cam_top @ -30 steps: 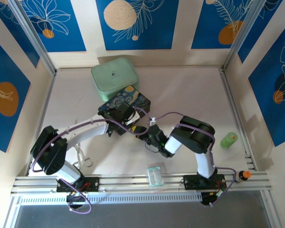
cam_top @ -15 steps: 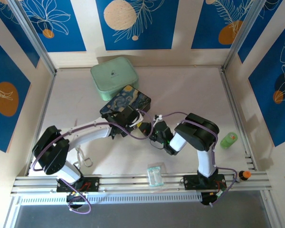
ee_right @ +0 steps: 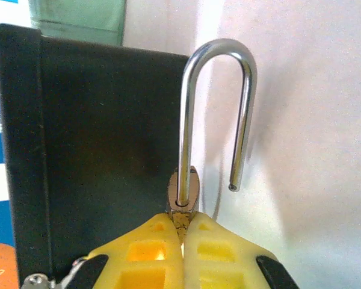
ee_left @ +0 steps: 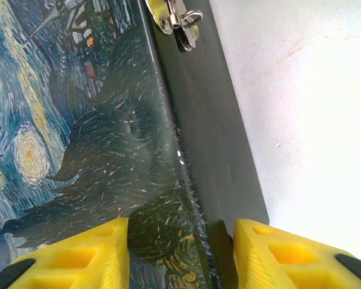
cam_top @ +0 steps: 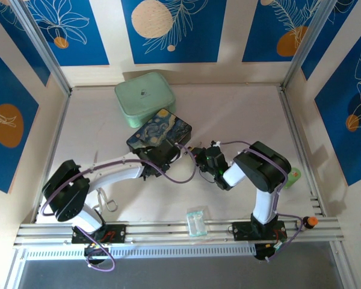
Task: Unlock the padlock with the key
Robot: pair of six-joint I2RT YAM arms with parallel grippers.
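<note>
**A:** What has your right tool got?

**B:** My right gripper point(ee_right: 182, 226) is clenched on the padlock point(ee_right: 183, 191). The yellow, hollow-celled fingers meet at the bottom centre of the frame and pinch its small brass body edge-on. The shackle point(ee_right: 185, 120), a polished steel U, rises through the middle of the frame, and its right leg hangs free of the body.

**A:** And around it?

**B:** The box point(ee_right: 96, 150) shows a matt black wall on the left. The table point(ee_right: 313, 120) is pale and smooth on the right.

**A:** Your left tool?

**B:** My left gripper point(ee_left: 180, 241) is released. Its yellow fingers stand parted along the bottom of the frame, astride the box's front edge. The lid is brushy, swirling blue and gold. A small silvery hasp point(ee_left: 177, 21) sits at the top centre.
</note>
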